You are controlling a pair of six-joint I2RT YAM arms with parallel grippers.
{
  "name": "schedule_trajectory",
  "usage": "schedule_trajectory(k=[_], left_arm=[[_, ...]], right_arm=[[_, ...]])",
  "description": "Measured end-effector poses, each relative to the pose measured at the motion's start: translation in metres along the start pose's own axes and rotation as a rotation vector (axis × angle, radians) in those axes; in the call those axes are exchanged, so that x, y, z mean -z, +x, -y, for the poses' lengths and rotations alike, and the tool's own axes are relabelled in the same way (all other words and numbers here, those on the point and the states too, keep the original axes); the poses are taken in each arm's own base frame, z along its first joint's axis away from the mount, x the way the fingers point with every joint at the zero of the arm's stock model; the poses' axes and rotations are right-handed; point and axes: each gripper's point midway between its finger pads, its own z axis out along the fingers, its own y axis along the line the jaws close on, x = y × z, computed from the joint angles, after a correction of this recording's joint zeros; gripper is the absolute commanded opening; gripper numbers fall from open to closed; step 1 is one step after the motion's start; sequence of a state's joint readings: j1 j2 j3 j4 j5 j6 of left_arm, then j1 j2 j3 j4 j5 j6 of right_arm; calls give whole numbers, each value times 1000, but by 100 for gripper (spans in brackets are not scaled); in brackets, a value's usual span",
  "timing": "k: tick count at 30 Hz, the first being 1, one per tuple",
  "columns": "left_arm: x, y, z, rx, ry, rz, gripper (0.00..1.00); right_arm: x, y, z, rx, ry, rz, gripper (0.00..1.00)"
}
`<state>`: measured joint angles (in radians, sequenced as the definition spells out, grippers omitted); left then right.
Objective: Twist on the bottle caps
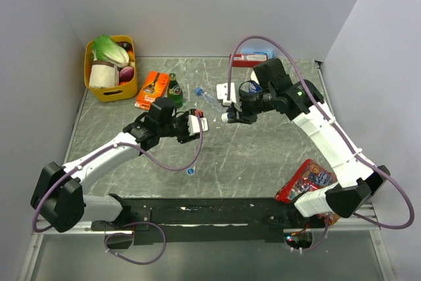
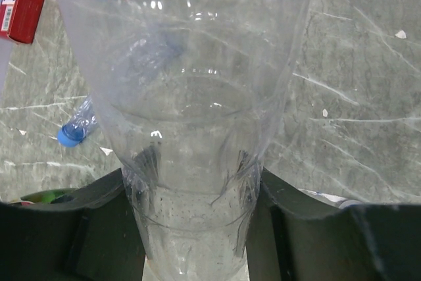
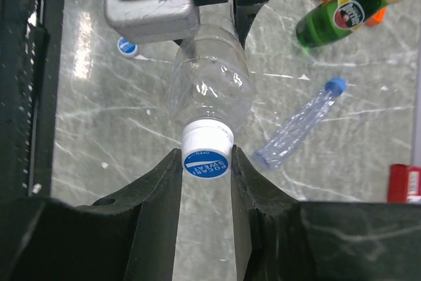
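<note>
**Step in hand: threading a cap onto the held bottle**

The left gripper (image 2: pixel 197 228) is clamped round the body of a clear bottle (image 3: pixel 210 87), carried steeply tilted above the table (image 1: pixel 263 156), neck end up. The right gripper (image 3: pixel 206 153) is closed on the blue-topped cap (image 3: pixel 206 164) at the bottle's neck. The cap looks seated, but these views do not show whether its thread has caught. Align the cap axis with the neck, turn the right wrist under light pressure toward the left gripper, and avoid crushing the soft body. A loose cap (image 1: pixel 190 171) lies on the table, and a second bottle (image 1: pixel 209 100), already capped, lies beyond.
</note>
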<state>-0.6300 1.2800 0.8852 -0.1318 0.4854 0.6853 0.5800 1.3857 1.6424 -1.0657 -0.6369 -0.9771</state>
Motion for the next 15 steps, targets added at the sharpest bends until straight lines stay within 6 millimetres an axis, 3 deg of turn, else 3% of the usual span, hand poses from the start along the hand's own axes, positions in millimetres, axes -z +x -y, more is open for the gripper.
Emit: schedule_trajectory(k=[1, 2, 3, 5, 6, 11, 15], left_arm=[[0, 1, 0, 4, -4, 0, 6], [-1, 1, 0, 7, -6, 0, 20], [-1, 2, 1, 11, -7, 1, 53], [-1, 2, 1, 14, -6, 0, 78], [-1, 2, 0, 18, -13, -2, 96], [-2, -4, -11, 15, -68, 12, 96], [-3, 3, -15, 19, -90, -18, 96]], right_arm=[[-1, 0, 0, -20, 1, 1, 4], [-1, 0, 0, -34, 2, 1, 4], [-1, 0, 0, -42, 2, 1, 4], [-1, 1, -1, -50, 0, -1, 3], [0, 0, -1, -52, -2, -2, 3], [4, 0, -2, -25, -15, -24, 3], [11, 8, -2, 32, -17, -86, 2]])
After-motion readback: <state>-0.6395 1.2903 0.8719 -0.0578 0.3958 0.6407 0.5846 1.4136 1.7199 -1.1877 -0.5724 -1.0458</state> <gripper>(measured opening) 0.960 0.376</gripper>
